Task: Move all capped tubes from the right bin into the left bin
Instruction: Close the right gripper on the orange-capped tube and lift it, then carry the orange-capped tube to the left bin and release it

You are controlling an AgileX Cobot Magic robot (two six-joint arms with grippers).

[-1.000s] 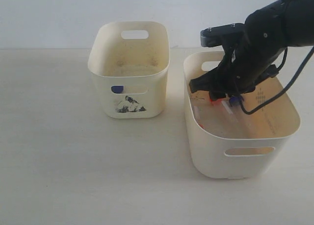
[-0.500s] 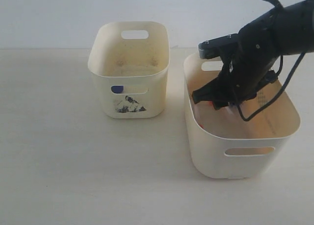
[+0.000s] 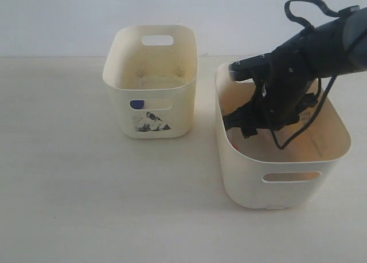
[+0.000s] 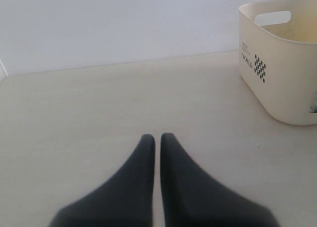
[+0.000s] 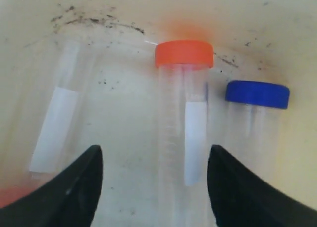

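The right bin is smooth cream plastic with rounded corners, and its floor is speckled with dark spots. 3 clear round tubes lie flat there, side by side, with their long axes almost parallel. The orange-capped tube is in the middle, its cap toward the bin wall. Just beside it is the blue-capped tube, turned the same way. The third tube seems reversed.

The right gripper is down inside this bin, its black fingers spread wide, 1 on each side of the orange-capped tube. In the exterior view the arm hides the tubes.

The narrower left bin stands apart on the pale table, and a blue cap shows through its front slot. The left gripper has its fingers pressed together, holding nothing.
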